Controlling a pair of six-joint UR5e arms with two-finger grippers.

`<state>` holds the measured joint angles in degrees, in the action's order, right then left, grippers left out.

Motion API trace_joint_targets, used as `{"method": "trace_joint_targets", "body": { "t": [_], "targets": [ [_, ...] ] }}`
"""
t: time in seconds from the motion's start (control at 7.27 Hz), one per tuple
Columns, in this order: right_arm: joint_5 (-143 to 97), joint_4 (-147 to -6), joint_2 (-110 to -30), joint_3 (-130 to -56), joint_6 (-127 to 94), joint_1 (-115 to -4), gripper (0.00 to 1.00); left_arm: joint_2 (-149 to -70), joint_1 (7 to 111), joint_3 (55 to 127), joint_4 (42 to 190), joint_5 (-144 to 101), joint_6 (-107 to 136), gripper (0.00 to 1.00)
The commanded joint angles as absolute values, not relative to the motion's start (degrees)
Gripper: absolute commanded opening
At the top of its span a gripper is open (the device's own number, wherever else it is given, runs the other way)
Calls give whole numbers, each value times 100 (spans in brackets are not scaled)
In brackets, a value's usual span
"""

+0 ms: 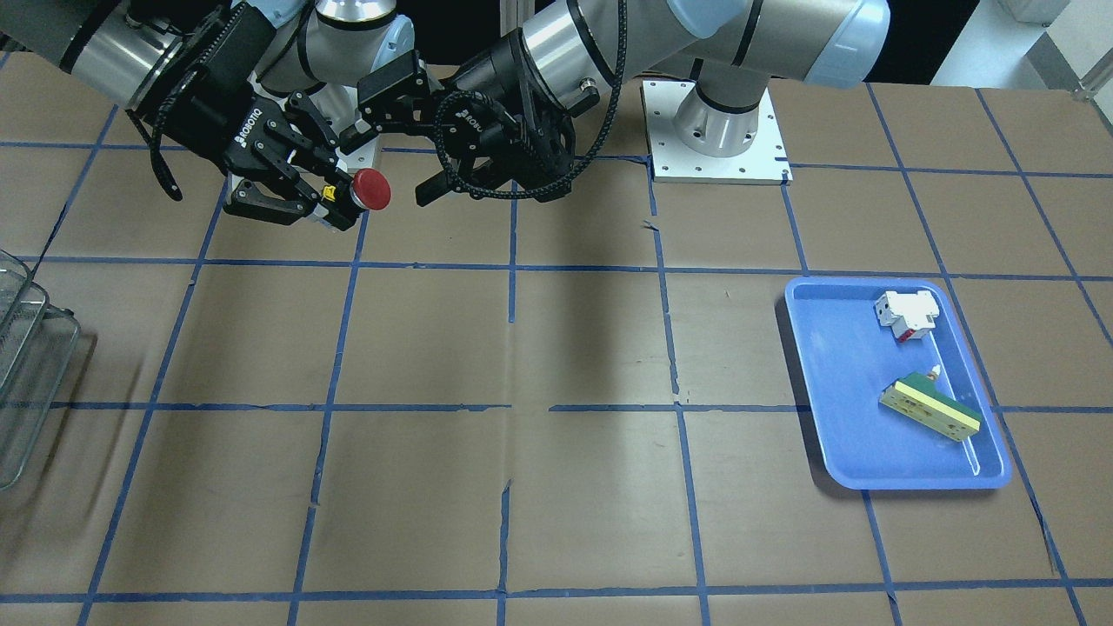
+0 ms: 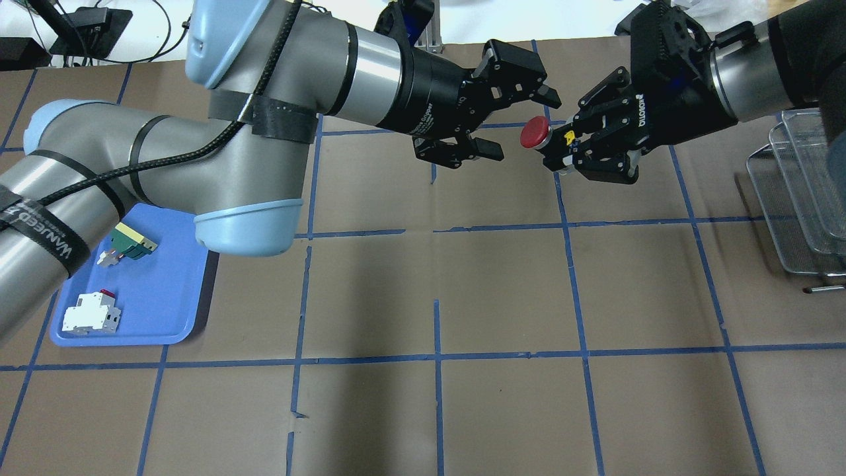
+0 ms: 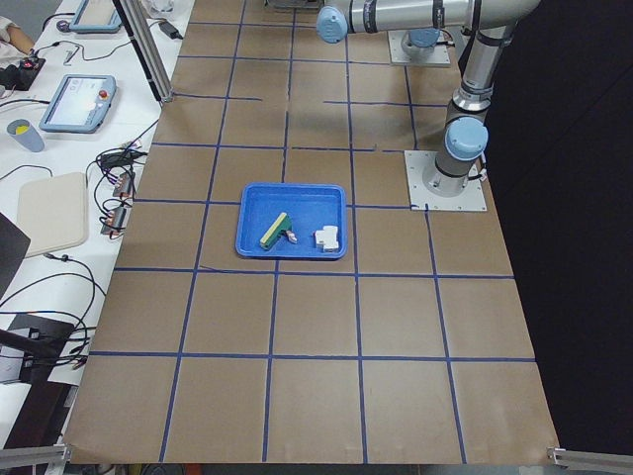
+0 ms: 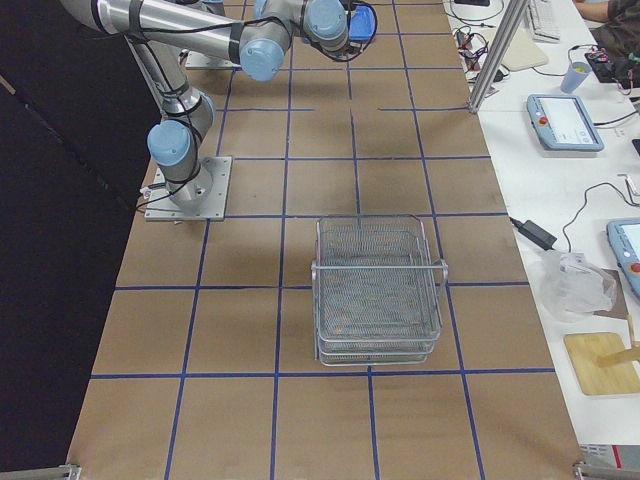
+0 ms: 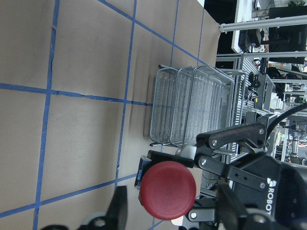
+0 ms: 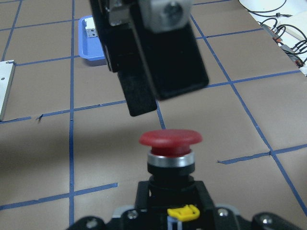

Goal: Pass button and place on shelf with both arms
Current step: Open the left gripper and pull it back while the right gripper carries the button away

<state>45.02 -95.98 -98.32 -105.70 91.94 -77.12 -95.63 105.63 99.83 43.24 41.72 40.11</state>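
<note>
Front view: my right tool (image 1: 329,198) grips the button (image 1: 371,189) by its base, red cap pointing at my left tool (image 1: 389,165), whose jaws are spread, near the cap but apart. Overhead: shelf (image 2: 800,218) on the table (image 2: 502,291), behind the right tool's wrist, well apart.

The white brand word "ROBOTIQ" stands on the black body of the right gripper (image 1: 339,207) in the front-facing view. In the overhead view the same word is on its side. In the left wrist view the word shows too, clear of the picture edge. On the left gripper (image 2: 523,129), small white print ends in "Gripper". A black strap (image 2: 39,231) around the left arm (image 2: 198,158) carries white letters that seem to read "WANEED".
</note>
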Motion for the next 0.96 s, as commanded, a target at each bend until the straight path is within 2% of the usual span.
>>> {"method": "trace_joint_targets", "body": {
  "t": [0.0, 0.28, 0.55, 0.83],
  "targets": [
    [4945, -9720, -9800, -10538, 9211, -7673, 0, -9370, 10303, 9941, 4621, 4751, 3964, 100],
    [5594, -9808, -9380, -10094, 9185, -7341, 0, -9177, 10126, 9714, 6099, 6100, 2943, 100],
    [6824, -9721, -8373, -8952, 9185, -6657, 0, -9079, 9680, 9327, 7641, 7640, 1831, 100],
    [7319, -9729, -7999, -8701, 8235, -5779, 0, -9088, 8968, 9264, 8171, 8389, 936, 100]
  ]
}}
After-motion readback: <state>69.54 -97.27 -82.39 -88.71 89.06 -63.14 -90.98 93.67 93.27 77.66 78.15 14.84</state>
